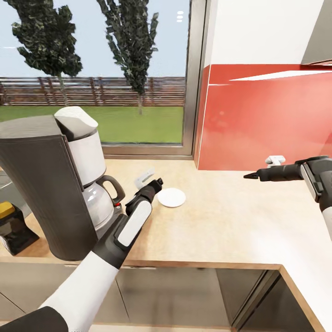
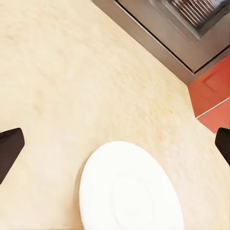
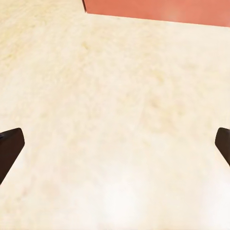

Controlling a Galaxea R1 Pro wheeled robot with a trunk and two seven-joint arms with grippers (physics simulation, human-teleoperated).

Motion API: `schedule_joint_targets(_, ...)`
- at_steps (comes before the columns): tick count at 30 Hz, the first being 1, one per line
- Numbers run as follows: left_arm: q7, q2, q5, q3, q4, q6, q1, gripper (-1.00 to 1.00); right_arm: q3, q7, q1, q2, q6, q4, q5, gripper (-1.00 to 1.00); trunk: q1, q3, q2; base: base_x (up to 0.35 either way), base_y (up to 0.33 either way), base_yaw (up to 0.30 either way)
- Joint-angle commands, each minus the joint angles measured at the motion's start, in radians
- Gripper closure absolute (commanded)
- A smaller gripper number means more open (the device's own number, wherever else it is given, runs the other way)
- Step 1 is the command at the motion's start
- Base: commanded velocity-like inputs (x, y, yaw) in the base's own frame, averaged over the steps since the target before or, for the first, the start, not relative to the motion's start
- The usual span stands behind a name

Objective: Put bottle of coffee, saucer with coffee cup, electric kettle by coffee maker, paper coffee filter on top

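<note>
Nearest the camera, at the lower left of the head view, the left arm rises toward frame centre. The left gripper [image 1: 152, 180] hangs above the countertop [image 1: 221, 226] with its fingers spread wide and nothing between them; the left wrist view confirms this, a dark fingertip at each side edge and bare worktop in the gap.

The saucer [image 1: 171, 197] lies flat on the countertop at centre frame, just right of the left gripper's tips and apart from them. In the left wrist view the saucer [image 2: 129, 189] sits at the lower centre of the frame, between the two fingertips but below them. Being round, it offers no long axis.

At the left of the head view stands the coffee maker [image 1: 50, 184], upright on the countertop, with the saucer near its right side. The bottle of coffee [image 1: 11, 226] sits at the far left edge, partly cut off.

At the right edge, the right gripper [image 1: 251, 176] hovers over bare countertop, fingers wide apart and empty, well apart from the saucer.

Judgement: the left arm is plainly nearer the saucer; any adjustment of it falls to that arm.
</note>
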Motion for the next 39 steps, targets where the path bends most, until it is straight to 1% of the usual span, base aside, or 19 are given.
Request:
schedule_joint_targets(1,0.006,0.000,0.003,0.004,-0.001,0.004,-0.001,-1.00,0.002,0.009,-0.001,-0.001,0.001,-0.001,0.010,-1.00,0.000,-0.001,-0.001,0.000,0.000,0.000)
schedule_joint_targets(2,0.005,0.000,0.003,0.010,-0.001,0.005,0.000,-1.00,0.002,0.009,-0.001,-0.001,0.000,0.000,0.010,-1.00,0.000,-0.001,-0.001,0.000,0.000,0.000)
schedule_joint_targets(8,-0.005,0.000,0.003,0.020,-0.002,0.006,0.007,-1.00,0.002,0.009,-0.001,-0.001,0.000,0.000,0.010,-1.00,0.000,-0.001,-0.001,0.000,0.000,0.000)
schedule_joint_targets(13,-0.066,0.000,0.003,0.074,0.000,0.016,0.023,-1.00,0.001,0.009,-0.001,-0.001,0.000,0.001,0.010,-1.00,0.000,-0.001,-0.001,0.000,0.000,0.000)
schedule_joint_targets(15,-0.080,0.000,0.003,0.090,0.001,0.028,0.031,-1.00,0.001,0.009,-0.001,-0.001,0.000,0.001,0.010,-1.00,0.000,-0.001,-0.001,0.000,0.000,0.000)
schedule_joint_targets(16,-0.089,0.000,0.003,0.106,0.002,0.043,0.036,-1.00,0.001,0.009,-0.001,-0.001,0.000,0.001,0.010,-1.00,0.000,-0.001,-0.001,0.000,0.000,0.000)
schedule_joint_targets(19,-0.100,0.000,0.003,0.131,0.003,0.061,0.043,-1.00,0.002,0.009,-0.001,-0.001,0.000,0.001,0.010,-1.00,0.000,-0.001,-0.001,0.000,0.000,0.000)
schedule_joint_targets(21,-0.109,0.000,0.003,0.138,0.004,0.065,0.045,-1.00,0.001,0.009,-0.001,-0.001,0.000,0.001,0.010,-1.00,0.000,-0.001,-0.001,0.000,0.000,0.000)
schedule_joint_targets(24,-0.160,0.000,0.003,0.145,0.030,0.072,0.049,-1.00,0.001,0.009,-0.001,-0.001,0.000,0.001,0.010,-1.00,0.000,-0.001,-0.001,0.000,0.000,0.000)
schedule_joint_targets(27,-0.252,0.000,0.003,0.151,0.096,0.075,0.052,-1.00,0.001,0.009,-0.001,-0.001,0.000,0.001,0.010,-1.00,0.000,-0.001,-0.001,0.000,0.000,0.000)
schedule_joint_targets(30,-0.282,0.000,0.003,0.165,0.120,0.078,0.053,-1.00,0.002,0.009,-0.001,-0.001,0.000,0.001,0.010,-1.00,0.000,-0.001,-0.001,0.000,0.000,0.000)
schedule_joint_targets(31,-0.293,0.000,0.003,0.175,0.129,0.089,0.053,-1.00,0.002,0.009,-0.001,-0.001,0.000,0.001,0.010,-1.00,0.000,-0.001,-0.001,0.000,0.000,0.000)
schedule_joint_targets(32,-0.298,0.000,0.003,0.179,0.132,0.099,0.053,-1.00,0.002,0.009,-0.001,-0.001,0.000,0.001,0.010,-1.00,0.000,-0.001,-0.001,0.000,0.000,0.000)
schedule_joint_targets(33,-0.305,0.000,0.003,0.185,0.137,0.123,0.053,-1.00,0.002,0.009,-0.001,-0.001,0.000,0.001,0.010,-1.00,0.000,-0.001,-0.001,0.000,0.000,0.000)
schedule_joint_targets(35,-0.313,0.000,0.003,0.189,0.140,0.142,0.053,-1.00,0.001,0.009,-0.001,-0.001,0.000,0.001,0.010,-1.00,0.000,-0.001,-0.001,0.000,0.000,0.000)
schedule_joint_targets(37,-0.331,0.000,0.003,0.204,0.144,0.166,0.054,-1.00,0.001,0.009,-0.001,-0.001,0.000,0.001,0.010,-1.00,0.000,-0.001,-0.001,0.000,0.000,0.000)
schedule_joint_targets(39,-0.337,0.000,0.003,0.208,0.145,0.172,0.054,-1.00,0.001,0.009,-0.001,-0.001,0.000,0.001,0.010,-1.00,0.000,-0.001,-0.001,0.000,0.000,0.000)
